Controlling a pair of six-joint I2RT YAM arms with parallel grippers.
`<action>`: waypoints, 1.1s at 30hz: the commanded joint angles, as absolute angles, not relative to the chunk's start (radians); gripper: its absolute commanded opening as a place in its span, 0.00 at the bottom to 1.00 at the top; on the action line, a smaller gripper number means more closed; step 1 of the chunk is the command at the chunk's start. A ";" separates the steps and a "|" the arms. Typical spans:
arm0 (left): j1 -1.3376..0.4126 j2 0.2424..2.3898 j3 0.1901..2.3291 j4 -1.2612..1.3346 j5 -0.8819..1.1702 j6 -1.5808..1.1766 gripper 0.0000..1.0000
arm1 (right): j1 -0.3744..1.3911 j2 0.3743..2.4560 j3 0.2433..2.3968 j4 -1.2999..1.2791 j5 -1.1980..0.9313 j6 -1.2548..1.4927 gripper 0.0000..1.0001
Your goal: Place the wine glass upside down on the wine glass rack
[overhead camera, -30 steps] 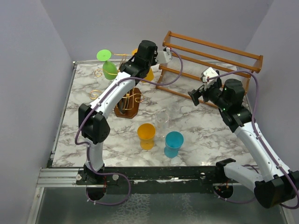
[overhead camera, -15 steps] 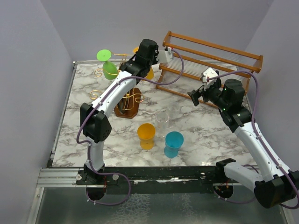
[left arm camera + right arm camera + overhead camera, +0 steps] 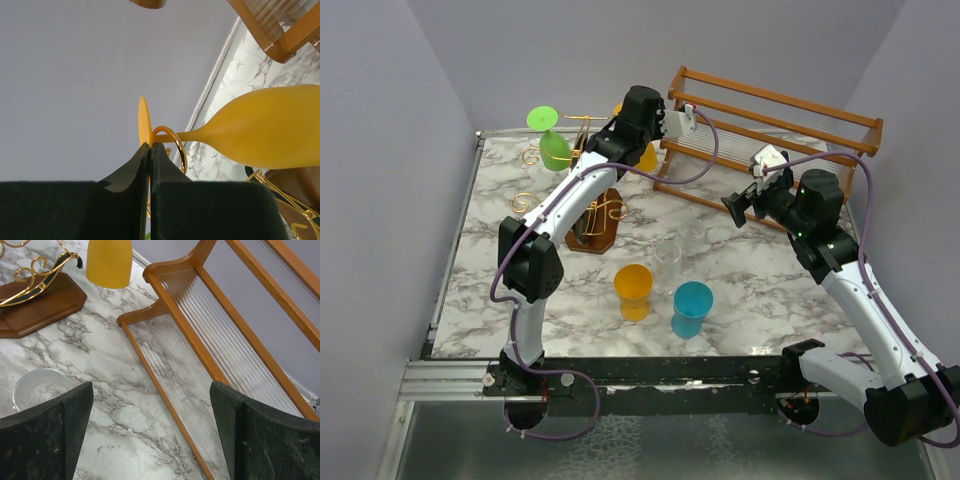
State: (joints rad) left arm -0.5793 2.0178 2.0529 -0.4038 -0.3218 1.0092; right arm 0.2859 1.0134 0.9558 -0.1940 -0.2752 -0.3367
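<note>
**Wine glass hung mouth-down in a scroll of the wine glass rack**

The yellow wine glass [image 3: 270, 132] sits in the right half of the left wrist view. Its stem passes through a gold wire ring, and its flat foot, seen edge-on, is at centre frame. In the right wrist view the bowl hangs at the upper left, rim downward, clear of the marble table [image 3: 760, 280]. In the overhead view it is at upper centre, largely hidden behind the left arm's wrist.

The wine glass rack [image 3: 603, 232] stands left of centre on its dark wooden base. A green wine glass [image 3: 552, 140] is already inverted on an arm at the upper left.

The left gripper [image 3: 150, 146] has its jaws pressed together, tips at the lower edge of the foot. Whether they pinch that edge cannot be told. The right gripper [image 3: 748, 203] is spread wide and holds nothing. It hovers at centre right, in front of the wooden slatted rack [image 3: 770, 130].

An orange cup [image 3: 633, 283], a blue cup [image 3: 692, 300] and a clear tumbler [image 3: 668, 255] stand at lower centre.

Handling, as a judgement: the glass looks like moulded plastic, so light, stiff and smooth. The rounded bowl offers a poor, slippery purchase. The thin stem or the rim of the foot suits narrow fingers best, though the stem is probably its weakest part and should not be levered against the wire
</note>
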 commanded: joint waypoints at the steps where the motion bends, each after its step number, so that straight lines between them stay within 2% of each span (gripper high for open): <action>1: -0.590 1.995 2.060 -0.367 -0.264 1.001 0.03 | 0.276 1.005 0.946 -0.161 -0.294 -0.332 1.00; 33: -0.615 1.891 1.936 -0.424 -0.258 0.989 0.07 | 0.276 1.009 0.941 -0.158 -0.302 -0.336 1.00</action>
State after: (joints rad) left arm -0.6048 1.9404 1.9495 -0.3828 -0.2646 1.0050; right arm 0.2802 1.0138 0.9482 -0.1894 -0.2787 -0.3370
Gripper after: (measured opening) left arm 0.068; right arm 0.994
